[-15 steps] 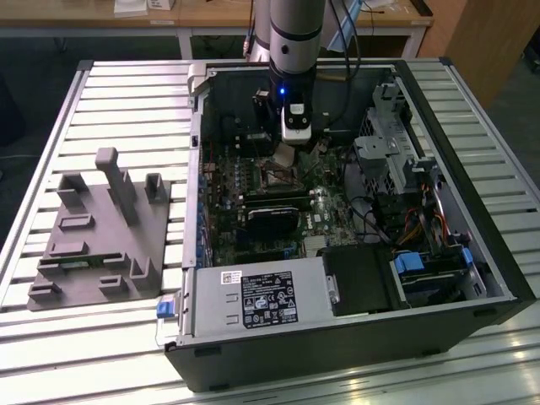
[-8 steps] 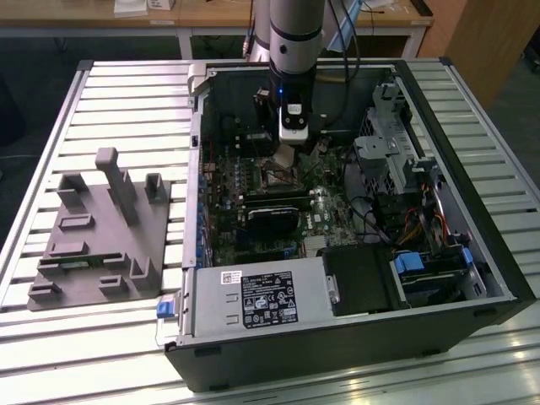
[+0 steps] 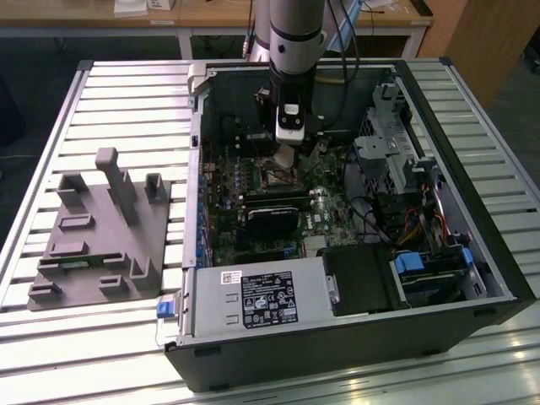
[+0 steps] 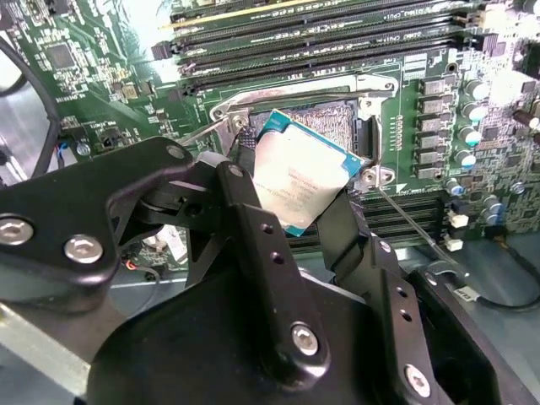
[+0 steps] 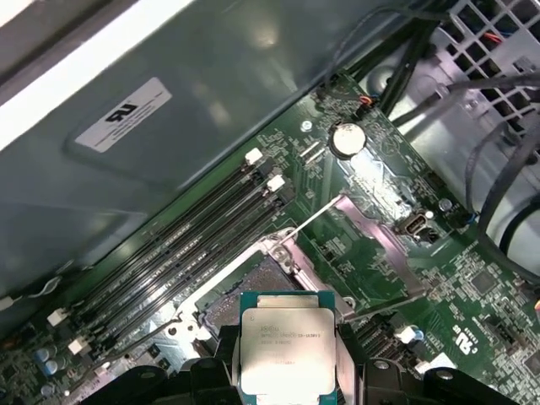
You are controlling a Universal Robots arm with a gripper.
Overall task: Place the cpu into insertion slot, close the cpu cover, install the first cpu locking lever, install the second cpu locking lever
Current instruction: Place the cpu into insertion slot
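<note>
The cpu, a flat square chip with a pale metal face and teal rim, is held at two opposite edges by my gripper, which is shut on it. It hangs tilted just above the insertion slot, a dark square socket in a silver frame. In the first wrist view the cpu sits between the black fingers, with the insertion slot open just beyond it. The cpu cover is swung back off the socket. Thin locking levers stand raised. In the exterior view my gripper is inside the computer case.
The open computer case walls in the motherboard. Long memory slots run beside the socket. A black card lies just below it, with cables and a drive cage on the exterior view's right. A grey fixture stands outside the case.
</note>
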